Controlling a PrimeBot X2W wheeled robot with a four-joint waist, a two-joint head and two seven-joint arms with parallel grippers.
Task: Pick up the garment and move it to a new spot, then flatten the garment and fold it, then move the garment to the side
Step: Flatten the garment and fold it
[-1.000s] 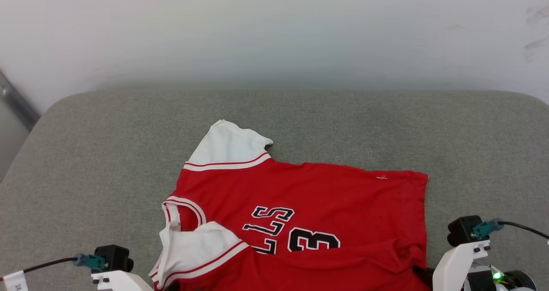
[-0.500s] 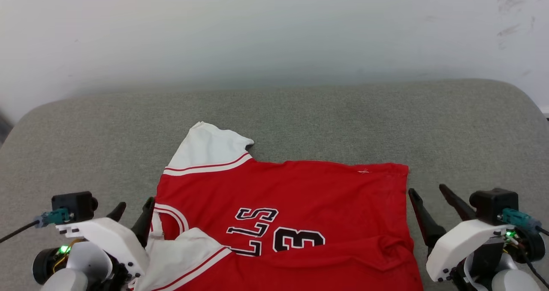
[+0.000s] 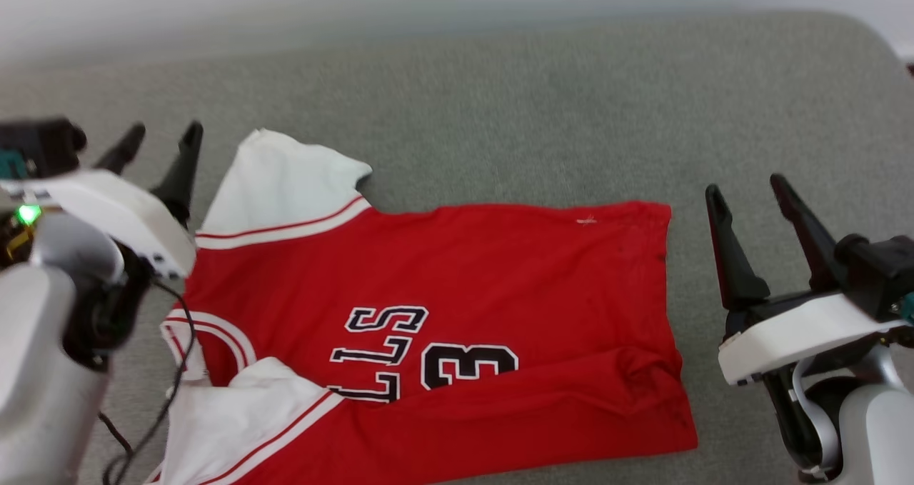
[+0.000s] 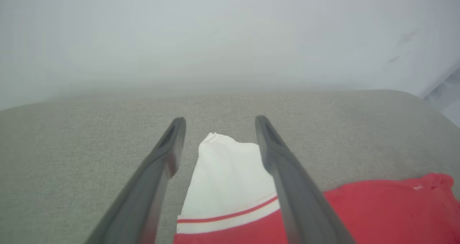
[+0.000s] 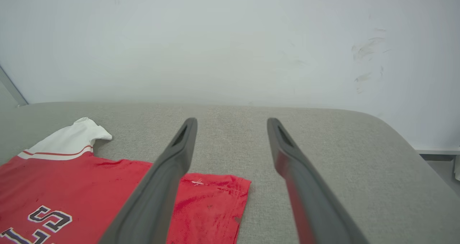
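The garment is laid flat on the grey padded surface, towards its near edge. Its long axis is set crosswise to the robot: collar and sleeves lie to the robot's left, and the hem lies to its right. The near long edge appears to be folded over, since the lower part of the black lettering is covered by red cloth.

The left gripper is held with its fingers spread and nothing between them. It is placed just beside the far white sleeve; in the left wrist view that sleeve is seen straight ahead, framed by the two fingers. The right gripper is likewise spread wide and empty. It is held over bare surface just off the hem, with the cloth lying to its left.

One end of the garment is thus flanked by each arm — the left arm is judged the nearer to cloth. A two-handed grasp at the far corners is judged to be what the next fold calls for.

The surface is a short-napped fabric with rounded corners — ample bare room is left beyond the garment and to the right. It is backed by a pale wall, on which a few scuff marks are seen.
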